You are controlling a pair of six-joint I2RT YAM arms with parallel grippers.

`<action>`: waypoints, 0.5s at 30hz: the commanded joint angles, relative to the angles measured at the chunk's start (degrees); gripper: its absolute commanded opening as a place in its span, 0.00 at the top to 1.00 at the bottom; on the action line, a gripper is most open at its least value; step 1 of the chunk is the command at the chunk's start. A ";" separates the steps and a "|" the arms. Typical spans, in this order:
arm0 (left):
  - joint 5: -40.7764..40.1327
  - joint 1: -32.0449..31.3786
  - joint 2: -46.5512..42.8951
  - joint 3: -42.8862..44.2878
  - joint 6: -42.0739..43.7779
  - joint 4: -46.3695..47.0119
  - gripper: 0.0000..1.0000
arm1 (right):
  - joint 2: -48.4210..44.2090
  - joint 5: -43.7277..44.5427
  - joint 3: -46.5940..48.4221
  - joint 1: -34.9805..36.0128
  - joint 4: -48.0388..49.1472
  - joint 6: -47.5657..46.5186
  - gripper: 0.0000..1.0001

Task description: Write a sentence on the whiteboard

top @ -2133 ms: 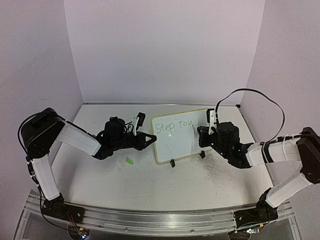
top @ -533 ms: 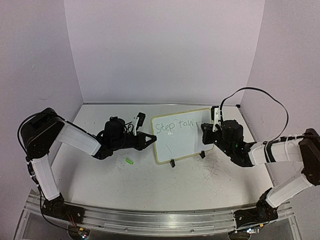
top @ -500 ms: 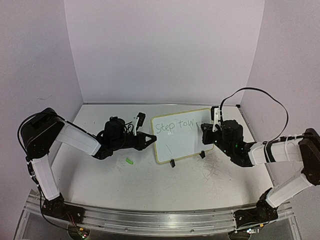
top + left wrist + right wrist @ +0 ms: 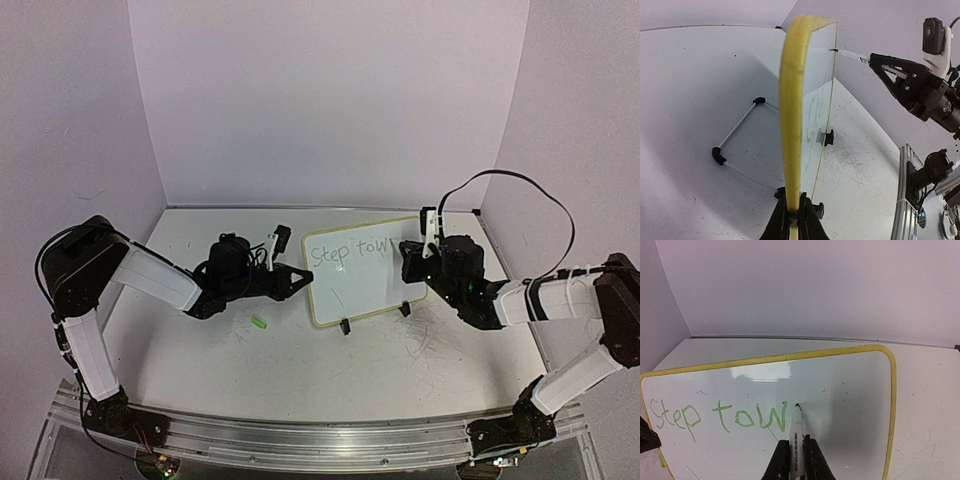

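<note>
We see the whiteboard [image 4: 368, 285] standing on its wire stand toward the back of the surface [image 4: 300, 365], between both arms. Our left end effector [image 4: 791, 216] is clamped on the board's yellow left rim. Our right end effector [image 4: 796, 442] is closed around a marker [image 4: 797, 421], whose tip touches the board just right of the green sentence [image 4: 715, 415], which reads "Step tow".

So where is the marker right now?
In the right wrist view, the marker sits in the right gripper, its tip on the whiteboard just right of the unfinished green sentence.
</note>
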 commanded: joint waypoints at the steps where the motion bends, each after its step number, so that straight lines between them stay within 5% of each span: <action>1: -2.52 0.32 -1.57 0.88 1.81 -1.53 1.00 | 0.59 -1.85 1.68 -0.23 1.47 -0.08 1.00; 15: -2.60 0.33 -1.74 0.79 1.81 -1.61 1.00 | -1.93 -2.41 -2.08 0.08 -0.21 1.75 1.00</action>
